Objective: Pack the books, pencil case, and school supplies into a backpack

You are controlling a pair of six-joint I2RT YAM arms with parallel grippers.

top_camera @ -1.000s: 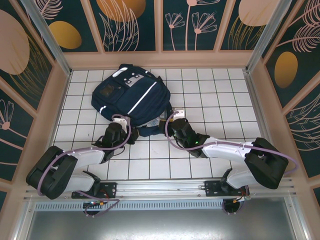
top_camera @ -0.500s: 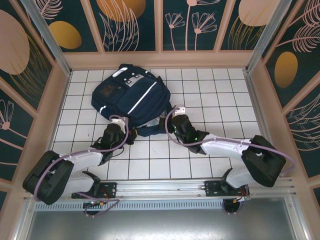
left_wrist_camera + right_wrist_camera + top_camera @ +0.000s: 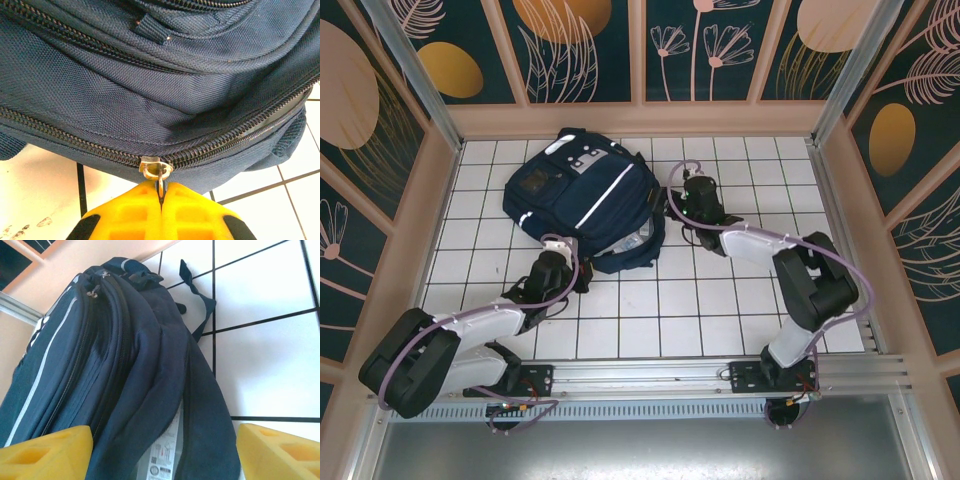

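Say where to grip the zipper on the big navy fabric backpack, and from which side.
Grip the small silver metal pull tab, coming from the backpack's near edge: the tab sticks outward off the slider, thin and flat, as the left gripper's yellow fingers pinch it.

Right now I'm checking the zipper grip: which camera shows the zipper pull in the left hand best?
Left wrist view: the zipper pull is close up, pinched in the shut left hand at the backpack's seam. In the top view it is too small to make out; the right wrist view faces the backpack's other side.
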